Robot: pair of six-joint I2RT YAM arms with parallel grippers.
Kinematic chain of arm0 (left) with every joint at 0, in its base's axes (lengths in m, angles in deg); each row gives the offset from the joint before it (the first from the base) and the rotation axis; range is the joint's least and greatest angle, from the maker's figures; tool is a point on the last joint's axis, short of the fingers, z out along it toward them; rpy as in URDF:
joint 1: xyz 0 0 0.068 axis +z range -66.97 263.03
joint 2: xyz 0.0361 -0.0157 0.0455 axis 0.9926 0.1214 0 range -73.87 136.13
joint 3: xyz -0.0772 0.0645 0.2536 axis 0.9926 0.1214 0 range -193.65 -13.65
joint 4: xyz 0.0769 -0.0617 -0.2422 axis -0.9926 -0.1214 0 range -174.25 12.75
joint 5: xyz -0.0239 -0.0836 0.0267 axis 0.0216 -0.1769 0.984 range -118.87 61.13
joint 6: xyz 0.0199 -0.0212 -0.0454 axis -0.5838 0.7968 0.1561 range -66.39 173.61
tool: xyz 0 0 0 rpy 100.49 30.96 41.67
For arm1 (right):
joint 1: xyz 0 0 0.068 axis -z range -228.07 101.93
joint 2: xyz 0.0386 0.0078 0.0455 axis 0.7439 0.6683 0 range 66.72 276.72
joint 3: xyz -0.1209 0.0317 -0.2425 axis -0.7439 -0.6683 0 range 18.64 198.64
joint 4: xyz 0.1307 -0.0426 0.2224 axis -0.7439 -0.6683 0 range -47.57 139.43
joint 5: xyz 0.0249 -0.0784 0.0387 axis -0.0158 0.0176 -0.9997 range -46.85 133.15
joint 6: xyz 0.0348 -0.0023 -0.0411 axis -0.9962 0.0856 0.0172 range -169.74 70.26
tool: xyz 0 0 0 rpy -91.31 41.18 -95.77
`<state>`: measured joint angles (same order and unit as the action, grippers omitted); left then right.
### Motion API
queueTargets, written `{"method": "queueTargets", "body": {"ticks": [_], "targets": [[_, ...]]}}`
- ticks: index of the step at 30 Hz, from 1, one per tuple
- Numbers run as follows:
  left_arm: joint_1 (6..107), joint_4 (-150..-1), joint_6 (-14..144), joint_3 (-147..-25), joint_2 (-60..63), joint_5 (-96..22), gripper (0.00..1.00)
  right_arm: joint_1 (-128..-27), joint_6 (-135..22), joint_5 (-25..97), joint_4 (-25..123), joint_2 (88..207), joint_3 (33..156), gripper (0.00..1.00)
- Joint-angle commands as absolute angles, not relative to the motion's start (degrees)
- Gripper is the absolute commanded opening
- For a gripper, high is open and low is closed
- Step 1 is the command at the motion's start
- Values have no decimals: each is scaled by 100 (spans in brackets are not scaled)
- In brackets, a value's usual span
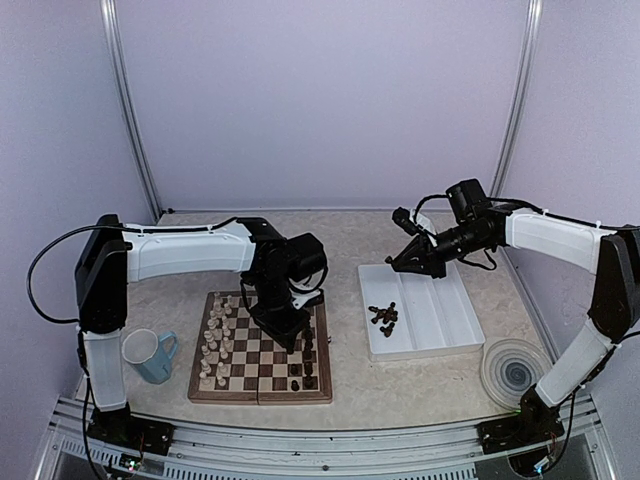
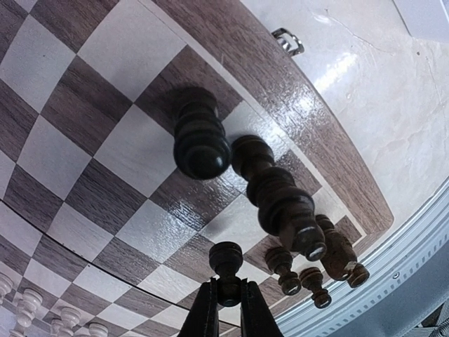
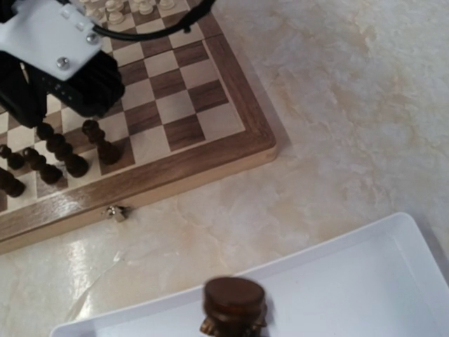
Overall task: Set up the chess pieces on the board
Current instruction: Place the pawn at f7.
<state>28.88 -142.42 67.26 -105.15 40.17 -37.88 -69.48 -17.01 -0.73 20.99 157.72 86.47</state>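
Observation:
The board [image 1: 262, 392] lies in front of the left arm. Cream-white figures [image 1: 218, 345] fill its left side and several dark chess pieces [image 1: 308, 372] stand along its right edge. My left gripper [image 1: 292, 338] hangs low over that right side. In the left wrist view it [image 2: 228, 286] is shut on the head of a dark pawn [image 2: 226, 261], base toward the board [image 2: 105, 105], beside other dark pieces [image 2: 280, 203]. My right gripper [image 1: 394, 264] hovers above the white tray [image 1: 440, 320] and holds a dark piece [image 3: 233, 303], base up. More dark pieces [image 1: 383, 316] lie in the tray.
A light blue mug [image 1: 150, 355] stands left of the board. A clear round disc [image 1: 513, 372] lies right of the tray. The right wrist view shows the left arm's head [image 3: 56, 56] over the board [image 3: 175, 105] and a metal clasp [image 3: 116, 213] on its edge.

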Motion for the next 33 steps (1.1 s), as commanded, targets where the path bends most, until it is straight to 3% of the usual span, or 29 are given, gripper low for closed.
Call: {"method": "queueTargets", "body": {"ticks": [1, 33], "targets": [[2858, -14143, 6707, -10721, 4015, -3877, 10, -6899, -1709, -139, 2064, 15804, 8609, 8], [2837, -14093, 6612, -10684, 4299, -4045, 11, -6899, -1683, -138, 2052, 15843, 8605, 8]]}}
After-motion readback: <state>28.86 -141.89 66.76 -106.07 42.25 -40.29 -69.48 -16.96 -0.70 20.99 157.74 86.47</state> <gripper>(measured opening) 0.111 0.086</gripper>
